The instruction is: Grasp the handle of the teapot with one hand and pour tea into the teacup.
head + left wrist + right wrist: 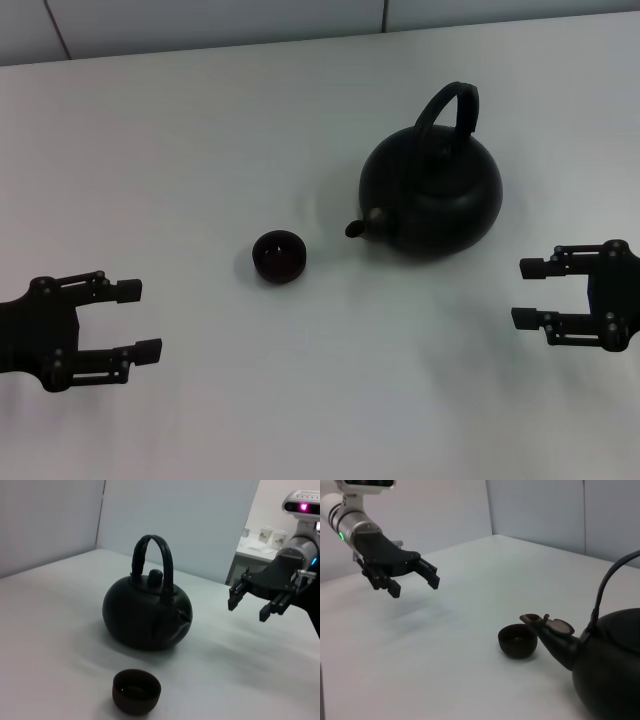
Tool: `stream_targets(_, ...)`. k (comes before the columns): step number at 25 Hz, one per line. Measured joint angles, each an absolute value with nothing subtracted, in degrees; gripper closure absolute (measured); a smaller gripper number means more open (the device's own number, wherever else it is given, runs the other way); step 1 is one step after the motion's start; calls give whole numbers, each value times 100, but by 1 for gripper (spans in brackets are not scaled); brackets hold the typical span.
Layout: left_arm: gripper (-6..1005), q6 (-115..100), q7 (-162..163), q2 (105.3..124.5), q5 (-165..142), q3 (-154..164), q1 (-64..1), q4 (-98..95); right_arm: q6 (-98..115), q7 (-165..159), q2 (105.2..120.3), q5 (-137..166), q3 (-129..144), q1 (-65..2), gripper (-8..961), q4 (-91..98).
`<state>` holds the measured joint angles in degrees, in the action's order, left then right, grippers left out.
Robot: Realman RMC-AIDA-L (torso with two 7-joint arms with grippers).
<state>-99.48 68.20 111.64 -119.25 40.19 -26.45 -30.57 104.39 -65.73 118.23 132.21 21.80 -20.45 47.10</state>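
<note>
The matte black teapot point(432, 195) stands upright on the white table, its spout pointing at the teacup. Its arched handle point(450, 112) rises over the lid, untouched. The small dark teacup point(279, 256) sits just left of the spout. My right gripper point(532, 293) hovers open at the right, a little in front of the teapot and apart from it. My left gripper point(138, 320) hangs open at the lower left, well away from the cup. The left wrist view shows the teapot point(147, 612), the teacup point(136, 690) and my right gripper point(252, 601). The right wrist view shows the teacup point(518, 640), the teapot point(605, 662) and my left gripper point(415, 582).
The white table point(200, 150) stretches around both objects, with its far edge against a grey wall. Several paper cups point(272, 534) stand on a distant counter in the left wrist view.
</note>
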Motion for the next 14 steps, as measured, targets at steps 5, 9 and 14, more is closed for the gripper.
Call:
stream_targets(5,198,-10021,6822,11167,-11878,3977,-2646,-3112,10406,-6573,11839,13279,2179,-2129,335,4672)
stream_targets(9,198,-10029,6823,11156,-11876,3974,-2648,-3115,10371,-6565,11869,13307,2180,-2182,335,4676)
stream_targets(14,198,-10030,6825,11162,-11876,3973,-2651,-3119,10288,-6540,11874,13312,2180,-2230,335,4607)
